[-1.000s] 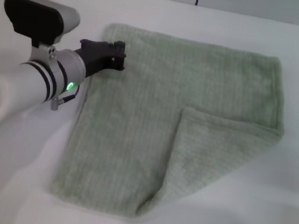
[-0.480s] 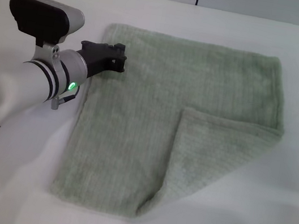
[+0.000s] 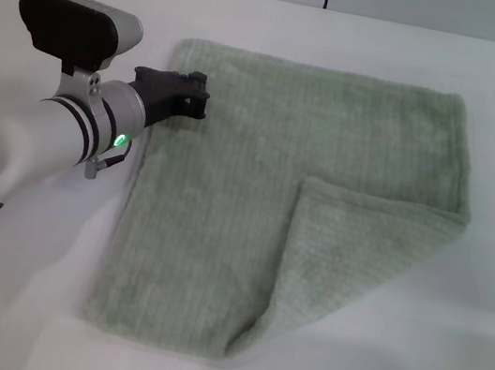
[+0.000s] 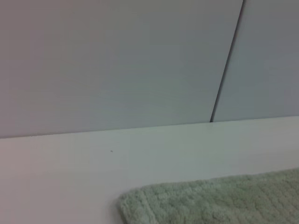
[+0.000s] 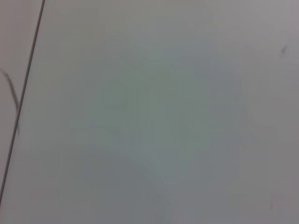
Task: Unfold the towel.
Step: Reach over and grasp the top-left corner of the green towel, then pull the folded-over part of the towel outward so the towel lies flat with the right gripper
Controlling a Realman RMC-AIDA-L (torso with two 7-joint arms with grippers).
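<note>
**Left gripper at the towel's left edge, one corner folded in**

The large pale sage-green terry towel (image 3: 301, 204) lies flat on the white table surface (image 3: 448, 351), spread across its middle and reaching close to the far edge. Its near-right corner is folded over onto the cloth, making a slanted flap (image 3: 349, 259). The black left gripper (image 3: 191, 95) on its white and silver arm sits at the towel's left edge near the far-left corner; whether its claw is spread or pressed together cannot be told. The left wrist view shows that far corner (image 4: 135, 205) below a grey wall panel (image 4: 117, 60).
</note>
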